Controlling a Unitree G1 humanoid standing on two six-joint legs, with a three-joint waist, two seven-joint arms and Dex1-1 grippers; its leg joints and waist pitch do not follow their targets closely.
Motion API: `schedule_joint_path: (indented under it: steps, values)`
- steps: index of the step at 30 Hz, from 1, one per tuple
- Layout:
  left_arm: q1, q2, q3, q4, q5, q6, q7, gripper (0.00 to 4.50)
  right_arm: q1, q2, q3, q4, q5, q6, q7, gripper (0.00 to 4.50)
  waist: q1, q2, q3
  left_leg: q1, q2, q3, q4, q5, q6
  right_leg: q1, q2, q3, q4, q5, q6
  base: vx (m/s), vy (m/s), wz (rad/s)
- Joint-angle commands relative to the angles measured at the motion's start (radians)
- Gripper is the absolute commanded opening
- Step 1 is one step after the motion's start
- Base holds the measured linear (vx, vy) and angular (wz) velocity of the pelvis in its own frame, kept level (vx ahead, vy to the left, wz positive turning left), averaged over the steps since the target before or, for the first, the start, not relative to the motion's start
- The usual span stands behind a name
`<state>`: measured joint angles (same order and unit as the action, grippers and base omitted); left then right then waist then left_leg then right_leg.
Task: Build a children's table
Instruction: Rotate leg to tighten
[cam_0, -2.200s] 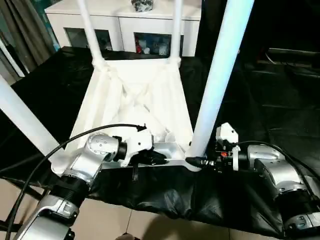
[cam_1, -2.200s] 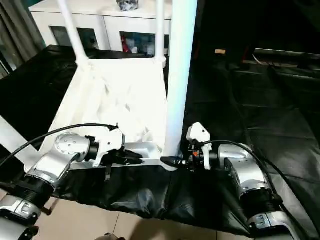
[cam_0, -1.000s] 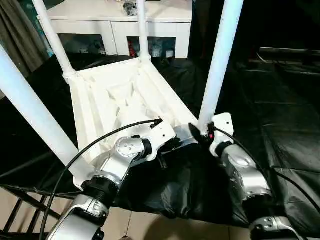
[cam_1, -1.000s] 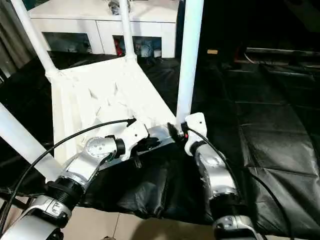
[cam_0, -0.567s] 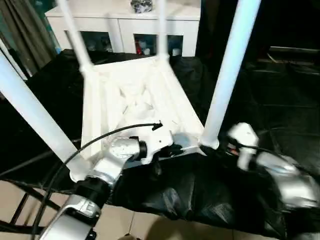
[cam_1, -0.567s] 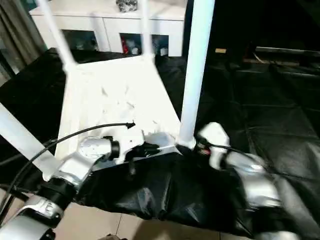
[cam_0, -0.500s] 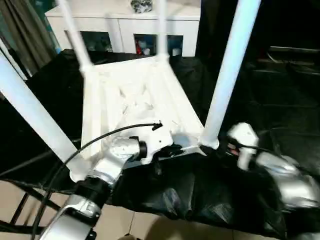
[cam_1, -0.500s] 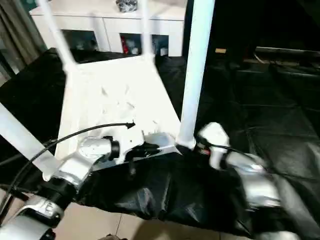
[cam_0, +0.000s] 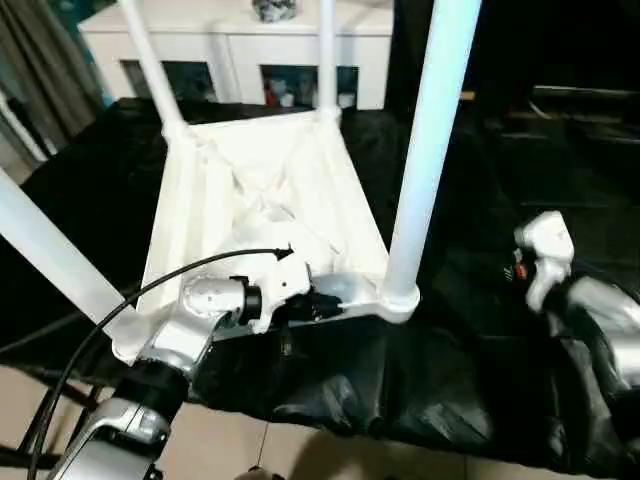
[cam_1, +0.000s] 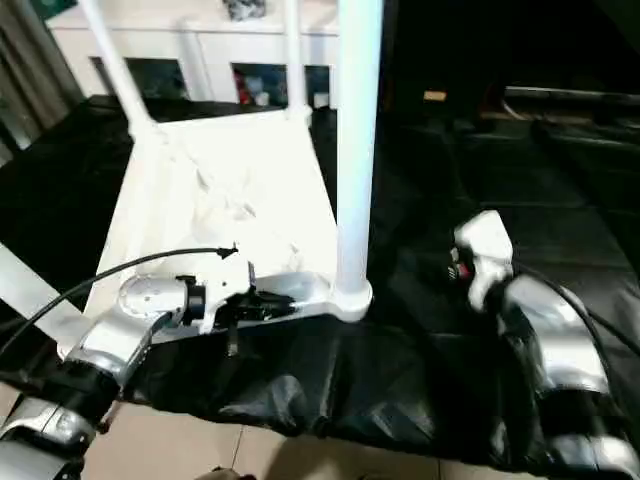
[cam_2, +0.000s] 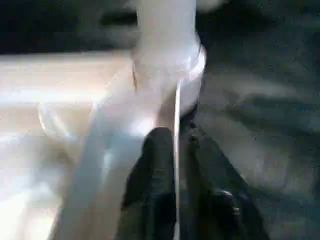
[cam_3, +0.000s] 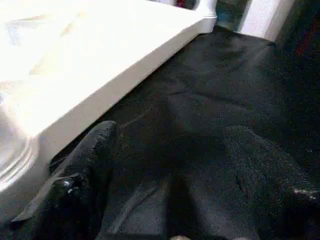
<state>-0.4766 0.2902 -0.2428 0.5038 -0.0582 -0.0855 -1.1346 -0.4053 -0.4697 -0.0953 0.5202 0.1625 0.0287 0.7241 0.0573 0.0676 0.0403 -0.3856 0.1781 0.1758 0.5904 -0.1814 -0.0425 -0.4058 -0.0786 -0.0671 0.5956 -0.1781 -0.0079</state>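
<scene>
Your left gripper (cam_2: 172, 165): forearm angled in from near left, fingers close together (narrow gap) | your right gripper (cam_3: 175, 165): arm at right, fingers spread wide, empty

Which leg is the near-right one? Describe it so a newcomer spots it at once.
Find the black-draped table with the upside-down white table top on it, four legs pointing up. At the top's front edge, follow the left gripper to the corner socket beside it. The near-right leg rises from that socket: it looks thickest, nearest the right arm's side, unlike the two thin far legs by the cabinet.
</scene>
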Motion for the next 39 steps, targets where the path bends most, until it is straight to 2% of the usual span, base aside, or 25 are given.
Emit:
schedule_joint_path:
  steps: [1,2,3,4,5,6,7,8,10,11,15,16,20,21,22,23,25,27,32,33,34,36,37,38,39]
  values:
    - [-0.007,0.017,0.038,-0.104,-0.075,0.067,-0.031,0.89,-0.073,0.062,0.011,0.078,-0.049,-0.026,-0.117,3.7,0.002,-0.025,-0.06,0.013,0.049,-0.008,-0.061,-0.175,0.086,0.052,-0.066,0.038,-0.066,-0.205,-0.256,0.0,0.0,0.0]
    - [-0.007,0.018,0.039,-0.108,-0.078,0.071,-0.033,0.89,-0.077,0.065,0.012,0.081,-0.05,-0.027,-0.121,3.7,0.001,-0.019,-0.061,0.015,0.049,-0.009,-0.063,-0.174,0.077,0.049,-0.066,0.039,-0.065,-0.211,-0.258,0.0,0.0,0.0]
    - [-0.007,0.018,0.039,-0.108,-0.078,0.071,-0.033,0.97,-0.077,0.065,0.012,0.081,-0.05,-0.027,-0.121,3.7,-0.001,-0.019,-0.06,0.015,0.049,-0.009,-0.063,-0.179,0.074,0.05,-0.065,0.038,-0.064,-0.214,-0.256,0.0,0.0,0.0]
    - [0.0,0.038,0.038,-0.165,-0.105,0.129,-0.063,0.96,-0.112,0.097,0.029,0.107,-0.055,-0.025,-0.133,3.7,-0.001,-0.033,-0.059,0.016,0.049,-0.007,-0.063,-0.182,0.073,0.052,-0.063,0.04,-0.065,-0.211,-0.247,0.0,0.0,0.0]
    - [0.0,0.038,0.038,-0.165,-0.105,0.129,-0.063,0.99,-0.112,0.097,0.029,0.107,-0.055,-0.025,-0.133,3.7,0.003,-0.024,-0.063,0.017,0.05,-0.01,-0.062,-0.173,0.071,0.053,-0.067,0.041,-0.057,-0.202,-0.253,0.0,0.0,0.0]
    - [0.003,0.044,0.036,-0.176,-0.108,0.143,-0.07,1.12,-0.118,0.101,0.033,0.113,-0.056,-0.027,-0.133,3.7,0.002,-0.022,-0.06,0.016,0.048,-0.007,-0.061,-0.165,0.076,0.05,-0.062,0.04,-0.06,-0.194,-0.249,0.0,0.0,0.0]
    - [0.018,0.08,0.016,-0.23,-0.117,0.215,-0.113,1.28,-0.147,0.122,0.051,0.142,-0.059,-0.042,-0.128,3.7,0.002,-0.027,-0.064,0.017,0.049,-0.006,-0.06,-0.153,0.078,0.053,-0.063,0.041,-0.056,-0.17,-0.251,0.0,0.0,0.0]
    - [0.03,0.111,-0.005,-0.259,-0.108,0.252,-0.142,1.37,-0.166,0.136,0.064,0.163,-0.064,-0.059,-0.124,3.7,0.003,-0.022,-0.063,0.016,0.05,-0.007,-0.06,-0.136,0.086,0.051,-0.062,0.04,-0.053,-0.153,-0.257,0.0,0.0,0.0]
    - [0.037,0.131,-0.018,-0.275,-0.1,0.273,-0.159,1.45,-0.178,0.145,0.072,0.175,-0.068,-0.072,-0.121,3.7,0.0,-0.021,-0.063,0.014,0.049,-0.008,-0.061,-0.13,0.089,0.052,-0.062,0.04,-0.049,-0.146,-0.26,0.0,0.0,0.0]
    - [0.046,0.156,-0.037,-0.283,-0.072,0.29,-0.169,1.74,-0.195,0.162,0.08,0.191,-0.066,-0.091,-0.109,3.7,-0.004,-0.02,-0.061,0.016,0.048,-0.005,-0.059,-0.139,0.09,0.05,-0.061,0.041,-0.052,-0.149,-0.26,0.0,0.0,0.0]
    - [0.064,0.198,-0.063,-0.272,0.005,0.283,-0.142,1.93,-0.222,0.202,0.084,0.209,-0.04,-0.143,-0.035,3.7,-0.001,-0.021,-0.06,0.019,0.05,-0.006,-0.062,-0.165,0.079,0.05,-0.063,0.043,-0.055,-0.174,-0.251,0.0,0.0,0.0]
    - [0.069,0.212,-0.065,-0.266,0.028,0.273,-0.122,2.18,-0.219,0.211,0.09,0.202,-0.028,-0.158,0.008,3.7,-0.001,-0.019,-0.06,0.018,0.051,-0.008,-0.063,-0.167,0.075,0.051,-0.062,0.043,-0.053,-0.168,-0.25,0.0,0.0,0.0]
    - [0.08,0.232,-0.061,-0.272,0.048,0.272,-0.087,2.35,-0.202,0.217,0.106,0.176,0.005,-0.164,0.108,3.7,0.0,-0.023,-0.061,0.018,0.051,-0.007,-0.063,-0.161,0.076,0.052,-0.061,0.043,-0.049,-0.134,-0.26,0.0,0.0,0.0]
    - [0.09,0.248,-0.051,-0.296,0.048,0.287,-0.059,2.45,-0.177,0.213,0.129,0.14,0.046,-0.153,0.215,3.7,0.002,-0.023,-0.06,0.019,0.051,-0.007,-0.062,-0.161,0.077,0.051,-0.061,0.043,-0.047,-0.125,-0.266,0.0,0.0,0.0]
    - [0.091,0.249,-0.049,-0.299,0.048,0.288,-0.054,2.64,-0.172,0.211,0.133,0.132,0.053,-0.149,0.233,3.7,0.006,-0.027,-0.061,0.018,0.053,-0.008,-0.061,-0.167,0.084,0.055,-0.063,0.043,-0.045,-0.119,-0.266,0.0,0.0,0.0]
    - [0.091,0.249,-0.049,-0.299,0.048,0.288,-0.054,2.64,-0.172,0.211,0.133,0.132,0.053,-0.149,0.233,3.7,0.007,-0.026,-0.06,0.018,0.053,-0.007,-0.061,-0.163,0.089,0.053,-0.062,0.043,-0.045,-0.118,-0.264,0.0,0.0,0.0]
    - [0.096,0.25,-0.032,-0.307,0.054,0.281,-0.017,2.69,-0.14,0.194,0.16,0.095,0.082,-0.126,0.339,3.7,0.01,-0.03,-0.058,0.02,0.052,-0.006,-0.061,-0.177,0.088,0.05,-0.062,0.043,-0.049,-0.155,-0.266,0.0,0.0,0.0]
    - [0.096,0.243,-0.024,-0.303,0.059,0.269,-0.01,2.87,-0.126,0.184,0.17,0.086,0.083,-0.123,0.382,3.7,0.016,-0.027,-0.055,0.023,0.054,-0.005,-0.063,-0.212,0.075,0.045,-0.062,0.044,-0.056,-0.216,-0.251,0.0,0.0,0.0]
    - [0.095,0.239,-0.021,-0.306,0.057,0.271,-0.005,3.17,-0.116,0.18,0.173,0.08,0.082,-0.121,0.404,3.7,0.026,-0.028,-0.053,0.027,0.054,-0.009,-0.068,-0.254,0.038,0.039,-0.063,0.047,-0.061,-0.278,-0.23,0.0,0.0,0.0]
    - [0.107,0.24,-0.018,-0.343,0.036,0.293,-0.008,3.29,-0.112,0.178,0.172,0.084,0.077,-0.129,0.41,3.7,0.03,-0.01,-0.054,0.03,0.054,-0.011,-0.067,-0.263,0.029,0.037,-0.065,0.048,-0.058,-0.277,-0.232,0.0,0.0,0.0]
    - [0.115,0.242,-0.015,-0.359,0.03,0.303,-0.008,3.46,-0.112,0.178,0.171,0.089,0.069,-0.139,0.398,3.7,0.026,-0.02,-0.054,0.026,0.054,-0.011,-0.069,-0.266,0.026,0.04,-0.063,0.047,-0.06,-0.264,-0.232,0.0,0.0,0.0]
    - [0.119,0.243,-0.014,-0.369,0.027,0.308,-0.008,3.51,-0.113,0.178,0.17,0.091,0.064,-0.144,0.391,3.7,0.025,-0.018,-0.055,0.022,0.054,-0.013,-0.07,-0.254,0.024,0.044,-0.063,0.047,-0.056,-0.23,-0.239,0.0,0.0,0.0]
    - [0.16,0.253,0.003,-0.458,-0.004,0.365,0.005,3.51,-0.127,0.178,0.15,0.13,0.024,-0.185,0.288,3.7,0.028,-0.004,-0.058,0.025,0.054,-0.014,-0.069,-0.254,0.019,0.042,-0.065,0.047,-0.052,-0.215,-0.243,0.0,0.0,0.0]
    - [0.16,0.253,0.003,-0.458,-0.004,0.365,0.005,3.72,-0.127,0.178,0.15,0.13,0.024,-0.185,0.288,3.7,0.023,-0.011,-0.058,0.019,0.056,-0.015,-0.07,-0.245,0.012,0.045,-0.067,0.047,-0.049,-0.195,-0.25,0.0,0.0,0.0]
    - [0.187,0.255,0.02,-0.514,-0.026,0.407,0.019,3.83,-0.137,0.177,0.135,0.152,0.006,-0.206,0.23,3.7,0.023,-0.013,-0.058,0.024,0.051,-0.012,-0.068,-0.246,0.017,0.044,-0.061,0.045,-0.053,-0.192,-0.257,0.0,0.0,0.0]
